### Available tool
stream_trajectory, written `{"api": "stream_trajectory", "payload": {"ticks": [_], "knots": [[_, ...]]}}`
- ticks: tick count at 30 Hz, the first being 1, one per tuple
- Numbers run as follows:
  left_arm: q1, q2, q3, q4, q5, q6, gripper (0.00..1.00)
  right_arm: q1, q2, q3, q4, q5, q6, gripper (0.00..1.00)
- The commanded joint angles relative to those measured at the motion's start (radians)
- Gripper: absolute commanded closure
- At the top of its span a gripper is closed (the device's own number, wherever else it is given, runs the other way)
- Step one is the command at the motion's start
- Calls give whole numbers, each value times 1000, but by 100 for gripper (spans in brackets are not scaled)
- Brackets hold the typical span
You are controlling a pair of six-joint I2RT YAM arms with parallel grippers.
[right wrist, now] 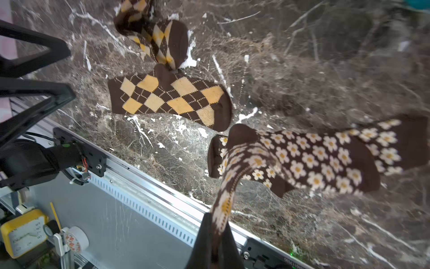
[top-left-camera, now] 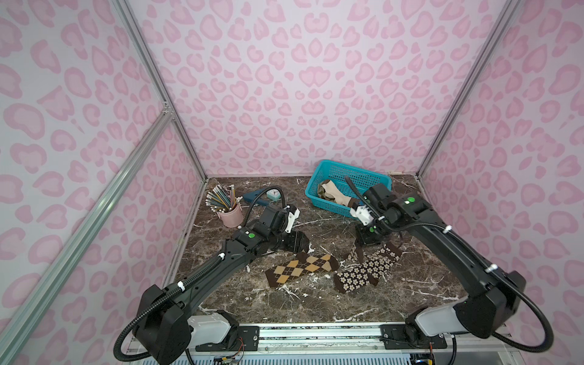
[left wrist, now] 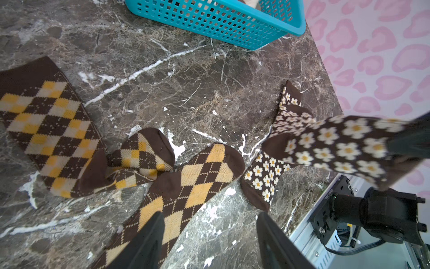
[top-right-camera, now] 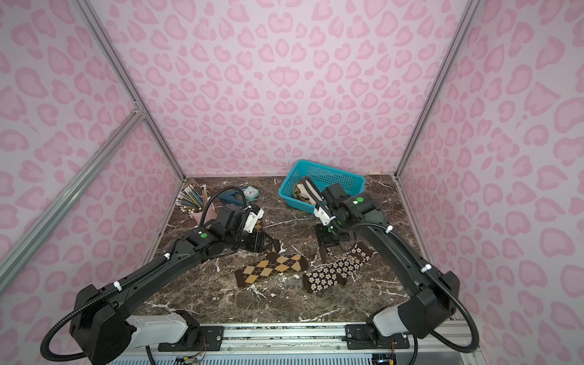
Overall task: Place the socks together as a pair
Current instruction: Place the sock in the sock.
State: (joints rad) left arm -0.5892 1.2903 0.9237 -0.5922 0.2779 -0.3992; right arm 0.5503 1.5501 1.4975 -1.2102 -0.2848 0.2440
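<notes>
**On the marble top: flower pair almost matched, argyle pair not yet lined up**

Across the dark brown marble-pattern tabletop (top-left-camera: 252,303), you had one pairing close to done and one barely begun.

The right gripper (right wrist: 216,221) was clamped on one end of a dark brown sock with cream flowers (left wrist: 337,149). That end was lifted, and the rest draped over the matching flower sock lying flat (top-left-camera: 350,281). By my reading, that pair needed only lowering, straightening and release.

The left gripper (left wrist: 209,216) stood with its jaws apart and nothing between them, above the leg of the flat brown-and-tan argyle sock (top-left-camera: 301,270). The second argyle sock (left wrist: 46,125) lay bent at the heel, its foot folded back to touch the flat one. They met but were not stacked, so that job remained for you.

At least one cream-and-brown sock (top-left-camera: 336,196) also sat in the teal plastic mesh basket (top-left-camera: 328,205), at the upper right of the tabletop in both top views.

As for direction, the flat argyle sock's long axis ran from lower left to upper right in a top view. Its cuff was at the lower left and its toe pointed at the flower socks. The flower pair lay on a similar slant just to its right. I could not tell which end of the lower one was the toe.
</notes>
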Motion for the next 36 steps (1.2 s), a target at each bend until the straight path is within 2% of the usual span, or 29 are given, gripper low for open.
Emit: {"api": "stream_trajectory", "payload": {"ticks": [1, 3, 7, 10, 12, 15, 20, 23, 29, 33, 36], "knots": [[2, -30, -27, 24, -19, -17, 34, 72, 156, 99, 102, -40, 11, 93], [2, -47, -46, 20, -27, -22, 33, 111, 272, 170, 116, -45, -1, 90], [2, -86, -80, 24, -28, -32, 34, 162, 472, 342, 112, -37, -25, 91], [2, -106, -85, 6, -42, -30, 34, 181, 549, 471, 73, -51, -34, 91], [2, -126, -87, 8, -45, -31, 33, 188, 559, 503, 53, -63, -41, 91], [0, -176, -116, 85, 12, -54, 27, 183, 507, 440, 79, -99, -49, 91], [-8, -231, -211, 266, 100, -54, 20, 143, 423, 274, 181, -232, -45, 91], [-8, -228, -255, 327, 125, -32, 17, 143, 417, 220, 208, -306, -63, 84], [-6, -196, -272, 270, 21, -42, 19, 206, 522, 259, 249, -387, -50, 75], [-7, -241, -304, 237, -40, -99, 18, 234, 547, 283, 314, -430, 10, 53], [-10, -276, -333, 205, -53, -143, 18, 207, 482, 214, 368, -421, 60, 45]]}}
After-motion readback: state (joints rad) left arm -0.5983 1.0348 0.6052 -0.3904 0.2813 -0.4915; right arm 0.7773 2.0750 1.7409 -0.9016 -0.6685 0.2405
